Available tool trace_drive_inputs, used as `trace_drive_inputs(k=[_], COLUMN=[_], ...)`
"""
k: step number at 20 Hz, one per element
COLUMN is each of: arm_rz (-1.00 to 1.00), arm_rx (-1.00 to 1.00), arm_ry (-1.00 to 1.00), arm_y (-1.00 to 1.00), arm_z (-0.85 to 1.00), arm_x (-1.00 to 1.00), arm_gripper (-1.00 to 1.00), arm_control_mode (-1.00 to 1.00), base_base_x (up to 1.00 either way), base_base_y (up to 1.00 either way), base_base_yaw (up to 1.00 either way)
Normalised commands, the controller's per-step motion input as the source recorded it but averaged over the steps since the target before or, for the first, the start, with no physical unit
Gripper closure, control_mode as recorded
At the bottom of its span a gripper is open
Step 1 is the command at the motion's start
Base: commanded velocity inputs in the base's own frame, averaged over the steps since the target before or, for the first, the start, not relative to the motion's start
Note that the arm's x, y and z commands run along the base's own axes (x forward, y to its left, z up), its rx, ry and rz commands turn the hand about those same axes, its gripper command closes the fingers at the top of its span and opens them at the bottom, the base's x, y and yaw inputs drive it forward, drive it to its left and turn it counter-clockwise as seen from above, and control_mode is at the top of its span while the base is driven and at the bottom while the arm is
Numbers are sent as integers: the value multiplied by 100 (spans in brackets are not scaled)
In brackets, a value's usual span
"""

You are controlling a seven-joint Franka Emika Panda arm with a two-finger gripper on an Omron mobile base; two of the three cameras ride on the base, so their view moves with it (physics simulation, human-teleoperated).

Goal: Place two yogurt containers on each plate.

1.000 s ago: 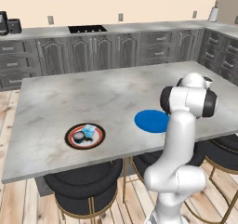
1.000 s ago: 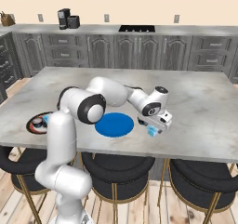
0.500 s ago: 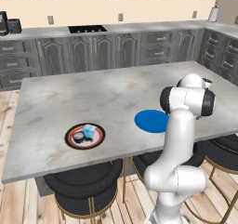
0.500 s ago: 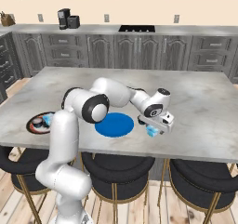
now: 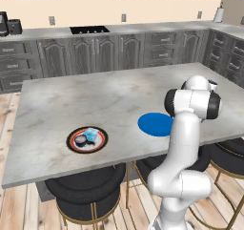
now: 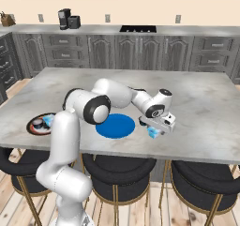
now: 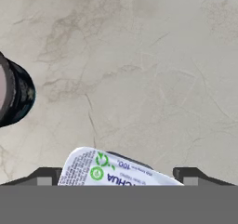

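My gripper (image 6: 157, 127) hangs low over the counter just right of the plain blue plate (image 6: 116, 125), which is bare. A pale blue yogurt container (image 6: 153, 132) sits under it. In the hand view this labelled pale blue tub (image 7: 116, 172) lies between my two fingertips (image 7: 47, 176), which stand wide apart, one on each side of it. A dark round yogurt container (image 7: 14, 94) stands on the counter to the left in that view. The red-rimmed patterned plate (image 5: 87, 139) holds a dark tub (image 5: 81, 141) and a pale blue tub (image 5: 91, 135).
The grey marble island counter (image 5: 95, 100) has black stools (image 6: 201, 178) along its near edge. The counter's front edge runs close below my gripper in the right base view. My own arm (image 6: 89, 105) stretches across the counter above the blue plate.
The gripper has shifted slightly and settled lower over the pale blue tub. The tub and both plates have stayed put.
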Motion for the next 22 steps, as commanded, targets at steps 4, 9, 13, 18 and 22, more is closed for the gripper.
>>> trace_drive_inputs(k=[4,9,13,18,22], arm_rz=[0,0,0,0,0], arm_rx=[0,0,1,1,-3], arm_ry=[7,4,0,0,0], arm_y=[0,6,34,55,97], arm_z=[-11,12,38,22,10], arm_x=[-9,-25,-62,-63,-13], arm_gripper=[100,100,100,100,100], arm_control_mode=[-100,-100,-100,-100,-100], base_base_x=[0,0,0,0,0], base_base_y=[0,0,0,0,0], base_base_yaw=[0,0,0,0,0])
